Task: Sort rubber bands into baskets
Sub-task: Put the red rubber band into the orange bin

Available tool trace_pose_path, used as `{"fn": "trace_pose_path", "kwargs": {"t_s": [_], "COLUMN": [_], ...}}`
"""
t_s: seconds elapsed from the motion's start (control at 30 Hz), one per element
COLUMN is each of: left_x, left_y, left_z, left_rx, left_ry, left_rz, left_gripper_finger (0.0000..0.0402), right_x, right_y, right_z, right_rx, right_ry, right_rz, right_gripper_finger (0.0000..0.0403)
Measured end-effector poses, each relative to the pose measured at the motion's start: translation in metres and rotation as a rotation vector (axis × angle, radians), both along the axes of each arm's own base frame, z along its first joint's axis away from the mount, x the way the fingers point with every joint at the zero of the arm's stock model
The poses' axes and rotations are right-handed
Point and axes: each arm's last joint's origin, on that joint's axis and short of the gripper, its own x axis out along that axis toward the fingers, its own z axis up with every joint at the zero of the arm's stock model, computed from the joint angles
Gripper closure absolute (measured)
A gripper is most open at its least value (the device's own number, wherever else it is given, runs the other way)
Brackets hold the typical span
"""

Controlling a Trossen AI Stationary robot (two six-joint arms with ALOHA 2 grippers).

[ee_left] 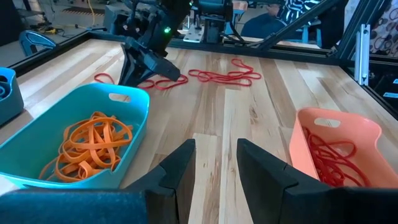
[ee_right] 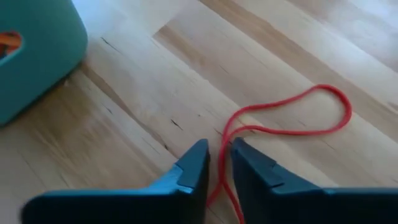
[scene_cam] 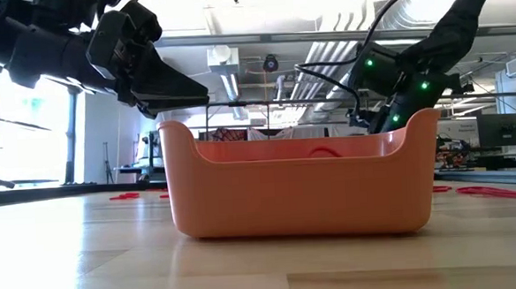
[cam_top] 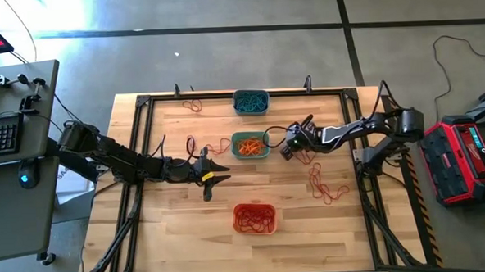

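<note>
Right gripper down at table level, just off the teal basket's 3 o'clock side. Its fingers are nearly together, with a red band threaded through the narrow gap; can't tell whether it is pinched yet. The band's loop lies flat on the wood, running out ahead of the tips. The orange basket sits toward 6 o'clock. Left gripper waits part open, empty, off the teal basket's 8 o'clock, farther from this band.
</note>
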Motion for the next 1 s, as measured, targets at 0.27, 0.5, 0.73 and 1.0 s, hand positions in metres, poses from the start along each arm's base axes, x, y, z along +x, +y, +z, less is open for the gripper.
{"fn": "trace_pose_path", "kwargs": {"t_s": [0.27,0.5,0.73,1.0], "left_x": [0.000,0.000,0.000,0.000], "left_y": [0.000,0.000,0.000,0.000], "left_z": [0.000,0.000,0.000,0.000], "left_rx": [-0.008,-0.016,-0.024,-0.024], "left_ry": [0.000,0.003,0.001,0.001], "left_rz": [0.002,0.004,0.006,0.007], "left_gripper_finger": [0.0290,0.0290,0.0290,0.0290], "right_x": [0.000,0.005,0.001,0.011], "right_y": [0.004,0.036,0.076,0.119], "right_z": [0.003,0.029,0.059,0.102], "right_rx": [-0.021,-0.067,-0.161,-0.212], "right_ry": [0.016,-0.091,-0.221,-0.332], "right_rz": [0.059,0.173,0.255,0.411], "right_gripper_finger": [0.0395,0.0402,0.0402,0.0403]}}
